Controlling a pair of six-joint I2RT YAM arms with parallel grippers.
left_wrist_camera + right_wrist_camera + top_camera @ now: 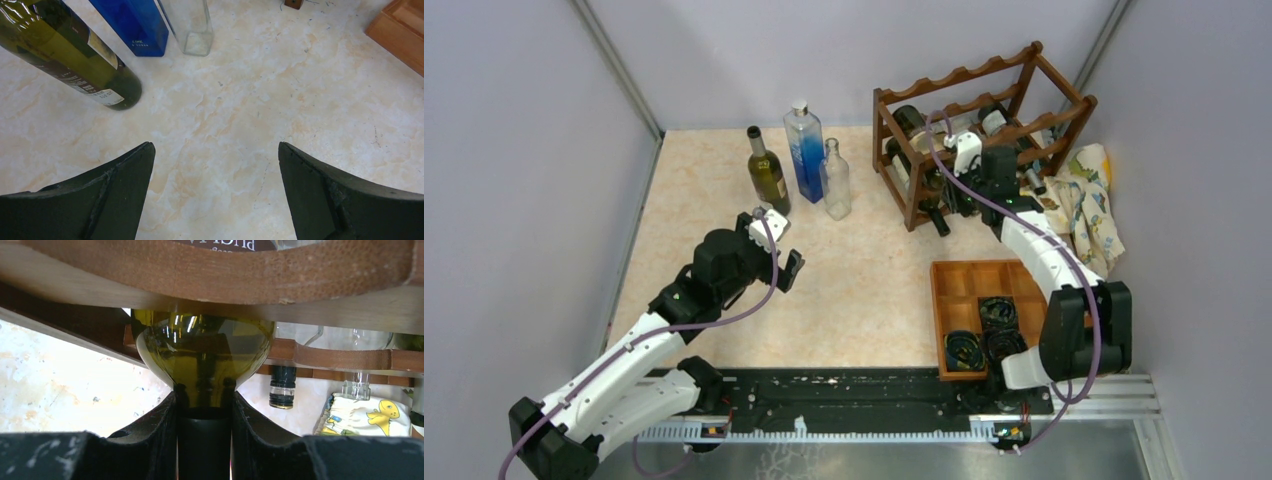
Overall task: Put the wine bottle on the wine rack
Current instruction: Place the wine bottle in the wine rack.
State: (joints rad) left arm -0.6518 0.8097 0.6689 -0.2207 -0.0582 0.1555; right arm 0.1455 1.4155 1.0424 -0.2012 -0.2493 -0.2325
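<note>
Right pincer (204, 395) is clenched on the neck of the wine bottle (202, 352). Both fingers (160, 420) press the dark capsule just below the shoulder.

The bottle lies neck toward me, with its green shoulder tucked directly under a scalloped rail of the wine rack (300, 270). I cannot tell from here whether the body is seated in a cradle. Other bottles lie in the rack beside and below it. A dinosaur-print cloth (365, 415) shows beyond the rack.

Left pincer (215, 146) is released, jaws wide, hanging over bare table (250, 100) well apart from the rack. Ahead of it stand a green bottle (75, 60), a blue bottle (132, 22) and a clear bottle (192, 25), none of them touched.
</note>
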